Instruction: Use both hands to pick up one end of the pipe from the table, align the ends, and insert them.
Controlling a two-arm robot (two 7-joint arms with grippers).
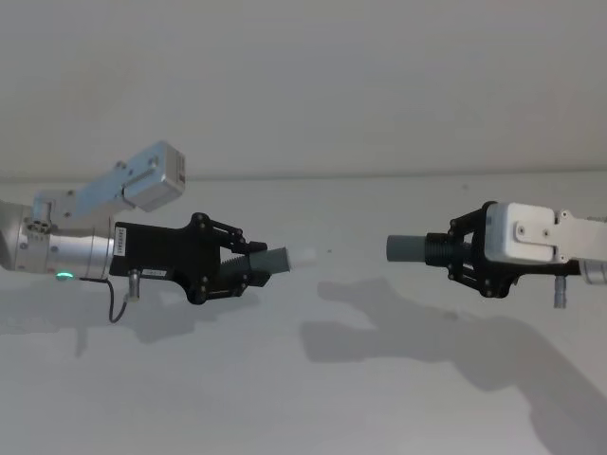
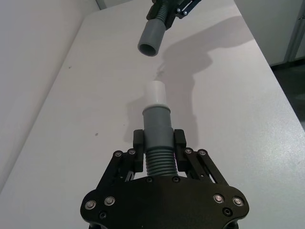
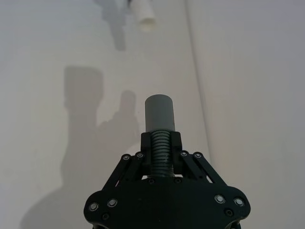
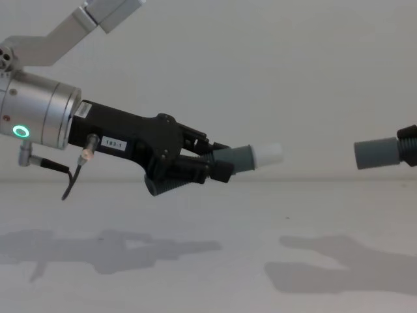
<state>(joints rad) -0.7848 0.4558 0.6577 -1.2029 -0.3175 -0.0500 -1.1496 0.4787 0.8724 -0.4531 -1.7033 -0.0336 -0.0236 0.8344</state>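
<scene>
Two pipe pieces held in mid-air above the white table (image 1: 313, 398), their ends facing one another across an open gap. The white-tipped pipe piece (image 1: 280, 258), dark grey with a ribbed middle, is clenched at its ribbed section by the left claw (image 1: 254, 268); its white tip (image 1: 305, 255) points toward the other piece and, in the chest view, is angled slightly upward (image 4: 267, 154). In the left wrist view the fingers (image 2: 138, 143) press on both sides of the ribbed section, with the smooth grey collar and the white tip (image 2: 156, 93) projecting beyond them. The open-mouthed pipe piece (image 1: 410, 247), also dark grey, is grasped at its ribbed section by the right claw (image 1: 457, 256), and its round open mouth (image 2: 147, 48) faces the white tip. In the right wrist view this piece (image 3: 159, 112) projects straight out from between the closed fingers (image 3: 146, 143), and the white tip (image 3: 145, 16) lies beyond it, offset to one side. The two ends are near each other but apart, not touching. Relative to the white tip, the left claw and its silver wrist with a green ring light (image 4: 21, 132) extend away on the robot's left, and the open-mouthed piece and right claw lie on the robot's right. Both pieces are clear of the table, on which the arms cast grey shadows (image 1: 417, 341).
</scene>
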